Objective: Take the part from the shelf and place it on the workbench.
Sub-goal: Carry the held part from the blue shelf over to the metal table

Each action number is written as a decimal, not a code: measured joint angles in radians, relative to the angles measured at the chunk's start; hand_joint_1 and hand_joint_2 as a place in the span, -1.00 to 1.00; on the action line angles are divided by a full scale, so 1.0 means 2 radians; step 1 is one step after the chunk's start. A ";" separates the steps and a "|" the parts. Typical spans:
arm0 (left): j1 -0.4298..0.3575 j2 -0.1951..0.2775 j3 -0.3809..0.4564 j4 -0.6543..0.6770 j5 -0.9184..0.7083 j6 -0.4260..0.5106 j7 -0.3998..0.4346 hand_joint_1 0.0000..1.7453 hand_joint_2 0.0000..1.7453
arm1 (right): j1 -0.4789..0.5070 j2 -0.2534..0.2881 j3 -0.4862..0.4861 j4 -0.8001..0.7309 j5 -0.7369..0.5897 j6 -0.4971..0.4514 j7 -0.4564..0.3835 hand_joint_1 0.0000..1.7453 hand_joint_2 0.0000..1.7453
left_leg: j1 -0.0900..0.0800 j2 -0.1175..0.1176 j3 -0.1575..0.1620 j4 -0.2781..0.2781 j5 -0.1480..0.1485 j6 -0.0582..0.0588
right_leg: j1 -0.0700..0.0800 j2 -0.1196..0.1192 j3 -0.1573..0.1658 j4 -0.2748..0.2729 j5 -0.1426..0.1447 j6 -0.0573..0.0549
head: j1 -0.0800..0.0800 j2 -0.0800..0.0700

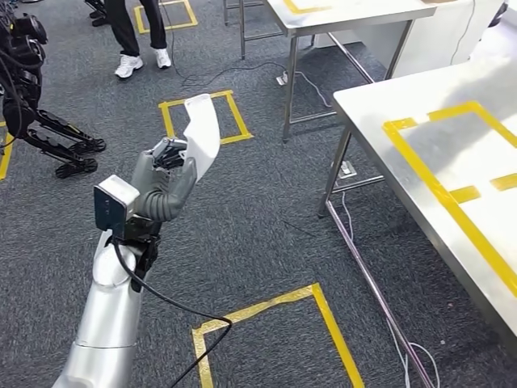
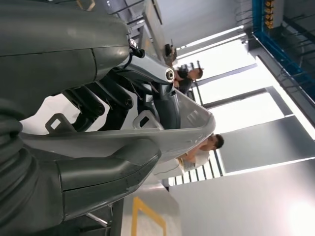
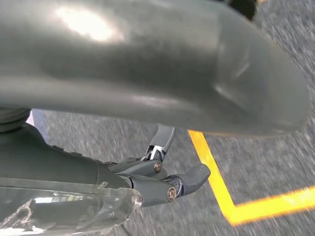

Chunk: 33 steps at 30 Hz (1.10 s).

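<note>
The left hand [image 1: 163, 179] is gripping the white part [image 1: 203, 133] out over the carpet, the workbench [image 1: 390, 153] lying well off to its right, while the right hand [image 3: 163, 177] is hanging with fingers apart, holding nothing.

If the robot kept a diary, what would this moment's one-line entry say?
phase: carrying | left hand: holds pale grey moulded plastic part over carpet | steel workbench with yellow tape: to its right, part not placed | right hand: empty, fingers apart
</note>
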<state>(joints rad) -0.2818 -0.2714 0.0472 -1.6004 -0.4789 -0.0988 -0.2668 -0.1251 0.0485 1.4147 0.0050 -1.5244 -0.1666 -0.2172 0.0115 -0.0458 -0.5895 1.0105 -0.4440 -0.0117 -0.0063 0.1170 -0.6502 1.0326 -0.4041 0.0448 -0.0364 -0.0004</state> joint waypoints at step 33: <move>-0.003 -0.001 0.020 0.015 0.035 -0.026 -0.012 1.00 1.00 | 0.002 -0.003 0.001 0.000 0.000 -0.002 -0.007 -1.00 -1.00 | 0.001 0.012 -0.002 -0.002 0.004 0.007 | 0.000 -0.028 -0.017 0.037 -0.022 0.007 | 0.006 0.000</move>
<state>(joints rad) -0.2887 -0.2725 0.0864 -1.5695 -0.4091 -0.1498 -0.2902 -0.1205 0.0421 1.4158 0.0045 -1.5244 -0.1713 -0.2306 0.0130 -0.0216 -0.5925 1.0064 -0.4366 0.0017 -0.0066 0.0600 -0.6848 1.1069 -0.4487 0.0581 -0.0251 -0.0004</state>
